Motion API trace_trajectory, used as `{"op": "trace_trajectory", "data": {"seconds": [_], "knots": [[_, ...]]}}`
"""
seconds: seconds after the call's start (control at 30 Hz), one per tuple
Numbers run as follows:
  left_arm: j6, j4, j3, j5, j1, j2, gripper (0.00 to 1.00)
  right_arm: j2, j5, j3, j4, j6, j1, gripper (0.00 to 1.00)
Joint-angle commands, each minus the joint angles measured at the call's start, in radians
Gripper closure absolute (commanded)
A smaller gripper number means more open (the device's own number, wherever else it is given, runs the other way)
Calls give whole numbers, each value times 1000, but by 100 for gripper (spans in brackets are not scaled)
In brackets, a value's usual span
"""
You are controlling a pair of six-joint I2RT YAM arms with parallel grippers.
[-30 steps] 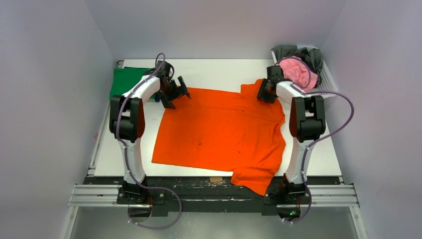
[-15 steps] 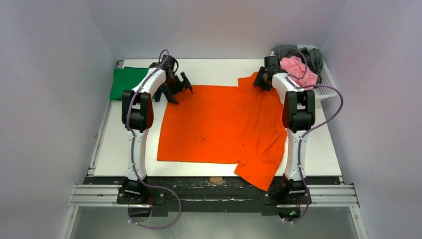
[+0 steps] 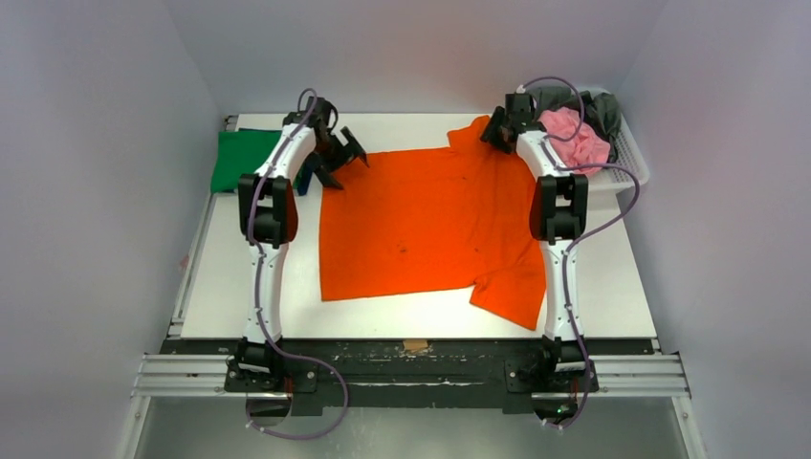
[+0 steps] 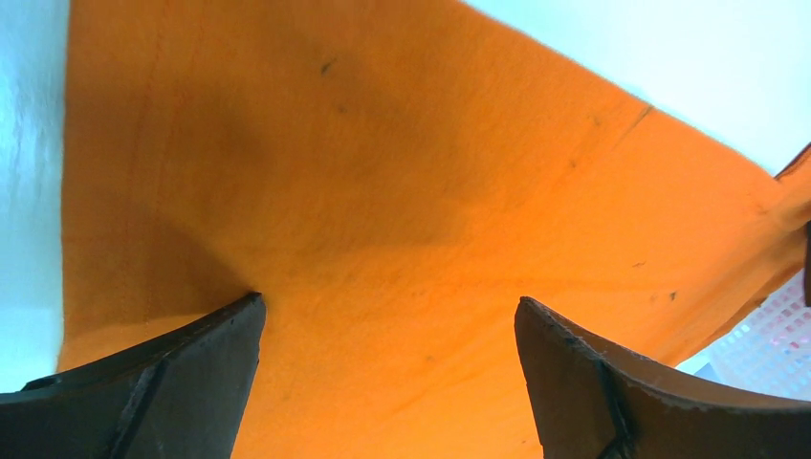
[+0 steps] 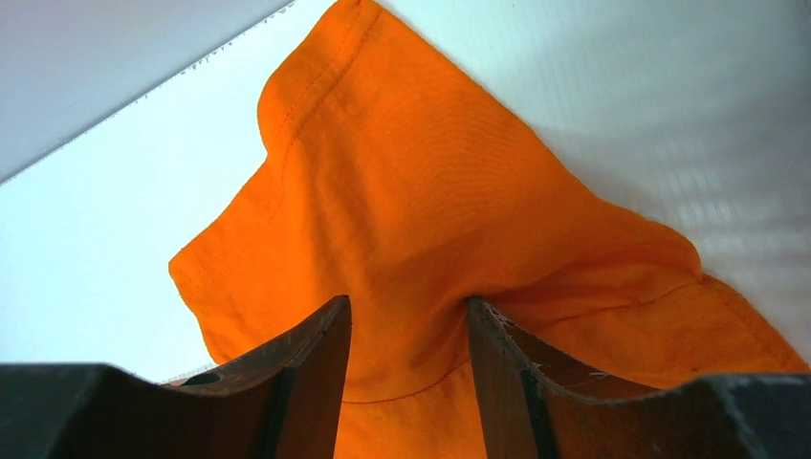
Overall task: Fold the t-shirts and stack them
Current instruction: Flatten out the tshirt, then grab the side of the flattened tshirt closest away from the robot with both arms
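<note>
From above, the orange t-shirt (image 3: 430, 225) is seen spread on the white table (image 3: 239, 287), its far corners met by the left gripper (image 3: 341, 167) and the right gripper (image 3: 497, 129). At the left wrist, the jaws are held wide apart over the cloth, with nothing gripped. At the right wrist, bunched cloth is pinched between narrowed jaws.

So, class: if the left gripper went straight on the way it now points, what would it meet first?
The orange t-shirt, which fills the view just ahead of the open left gripper; whether the tips already touch it is unclear.
</note>
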Motion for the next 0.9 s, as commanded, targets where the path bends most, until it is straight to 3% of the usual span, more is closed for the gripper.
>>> {"op": "trace_trajectory", "data": {"seconds": [0.0, 0.23, 0.5, 0.7, 0.87], "knots": [[-14, 70, 96, 11, 15, 72, 0, 32, -47, 30, -9, 10, -3, 52], [18, 111, 129, -83, 17, 61, 0, -147, -119, -61, -15, -134, -1, 51], [23, 106, 241, -67, 22, 97, 0, -558, -124, -356, 28, -218, -2, 49], [127, 137, -19, -191, -3, -265, 0, -860, 3, -643, 102, -194, -3, 48], [172, 275, -494, -321, -40, -725, 0, -1022, 76, -849, 179, -120, -6, 48]]}}
